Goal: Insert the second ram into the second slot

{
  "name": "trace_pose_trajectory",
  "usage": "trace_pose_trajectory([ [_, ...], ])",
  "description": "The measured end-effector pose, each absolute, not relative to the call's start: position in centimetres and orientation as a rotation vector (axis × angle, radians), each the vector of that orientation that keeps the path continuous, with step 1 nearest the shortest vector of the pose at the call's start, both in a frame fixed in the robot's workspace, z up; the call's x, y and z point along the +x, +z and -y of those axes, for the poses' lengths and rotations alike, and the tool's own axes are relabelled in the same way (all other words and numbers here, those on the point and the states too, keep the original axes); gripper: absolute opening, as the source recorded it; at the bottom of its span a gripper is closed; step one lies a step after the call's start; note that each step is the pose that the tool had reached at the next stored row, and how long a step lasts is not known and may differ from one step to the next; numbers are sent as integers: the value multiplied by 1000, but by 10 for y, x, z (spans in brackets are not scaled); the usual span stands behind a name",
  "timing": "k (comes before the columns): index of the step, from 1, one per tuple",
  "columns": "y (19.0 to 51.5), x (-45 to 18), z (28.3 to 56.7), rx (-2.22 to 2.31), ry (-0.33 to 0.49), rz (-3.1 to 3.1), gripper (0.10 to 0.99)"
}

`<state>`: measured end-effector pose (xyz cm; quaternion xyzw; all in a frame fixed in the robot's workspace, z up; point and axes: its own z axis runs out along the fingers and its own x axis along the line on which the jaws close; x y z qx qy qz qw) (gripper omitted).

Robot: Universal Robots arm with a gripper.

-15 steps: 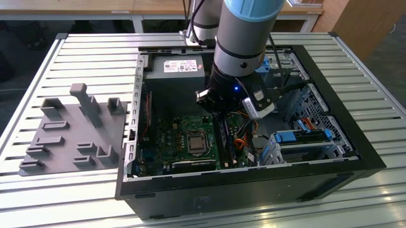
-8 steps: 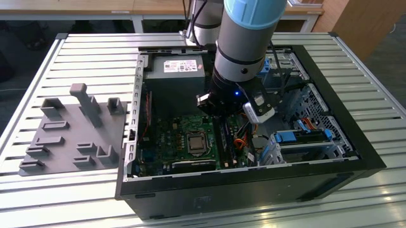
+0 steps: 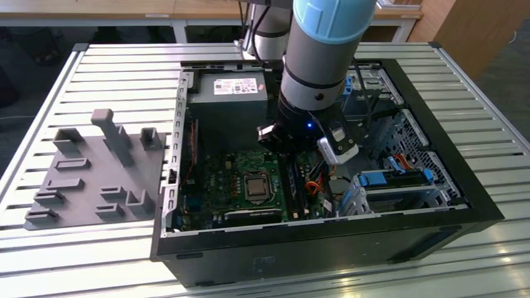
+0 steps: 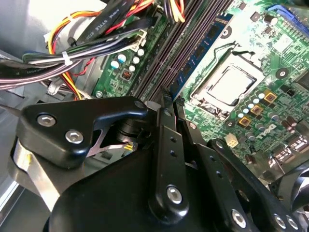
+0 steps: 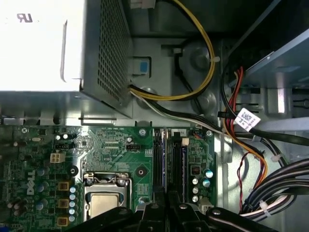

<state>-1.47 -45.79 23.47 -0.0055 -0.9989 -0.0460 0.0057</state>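
Second ram (image 4: 193, 55) edge-up along memory slots (image 5: 176, 159)

Fingers (image 4: 170, 104) hide the second ram's (image 4: 200, 50) lower end.

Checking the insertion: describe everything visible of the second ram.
The second ram is a thin blue circuit-board stick seen edge-on. It stands on edge along a dark slot among the parallel slots beside the processor socket. In both wrist views the pincer pinches its near end. Dark chips show along its face in the second wrist view, and how deep it sits is unclear.
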Motion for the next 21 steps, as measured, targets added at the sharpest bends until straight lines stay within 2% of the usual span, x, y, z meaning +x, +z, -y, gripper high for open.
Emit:
trace_pose_trajectory([
  [21, 230, -15, 465, -88, -130, 3128, 141],
])
